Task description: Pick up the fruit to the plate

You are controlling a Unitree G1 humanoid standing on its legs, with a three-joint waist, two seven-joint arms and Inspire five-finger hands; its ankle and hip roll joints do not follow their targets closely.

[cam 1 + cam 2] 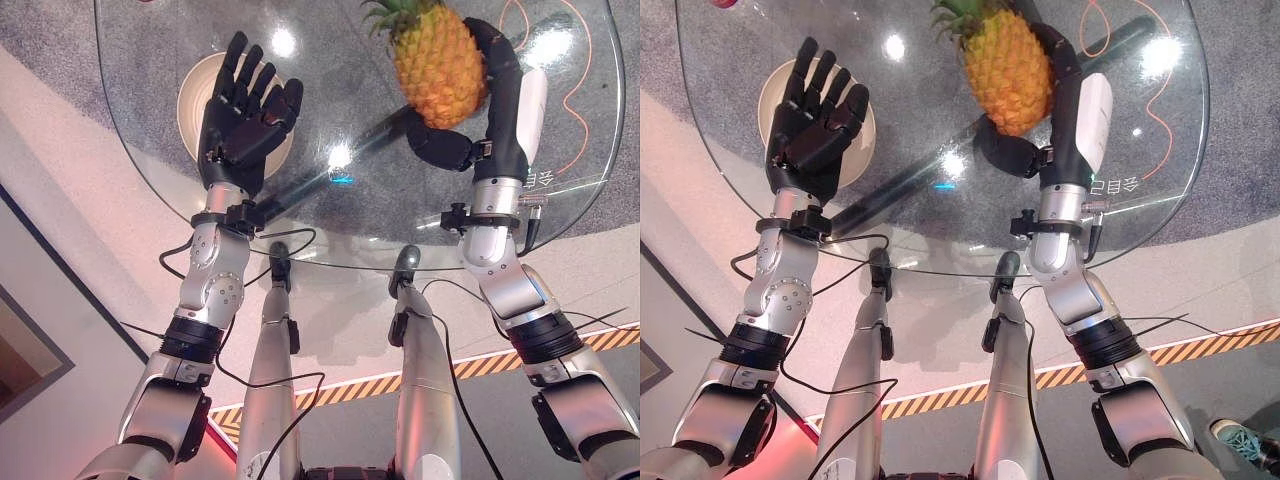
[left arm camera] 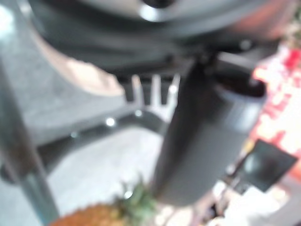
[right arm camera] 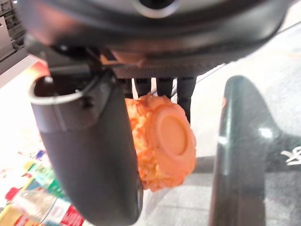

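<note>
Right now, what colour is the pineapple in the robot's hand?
The pineapple is orange-yellow with green leaves on top, held in the right hand; the left eye view shows it best.

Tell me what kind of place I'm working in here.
Probably a lab or demo floor, not a home: a round glass table, grey speckled flooring with orange-and-black hazard tape, and a cream round plate.

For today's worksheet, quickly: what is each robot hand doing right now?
Left hand: open, fingers spread, holding nothing, above the plate.
Right hand: shut on the pineapple, fingers curled round it.
</note>
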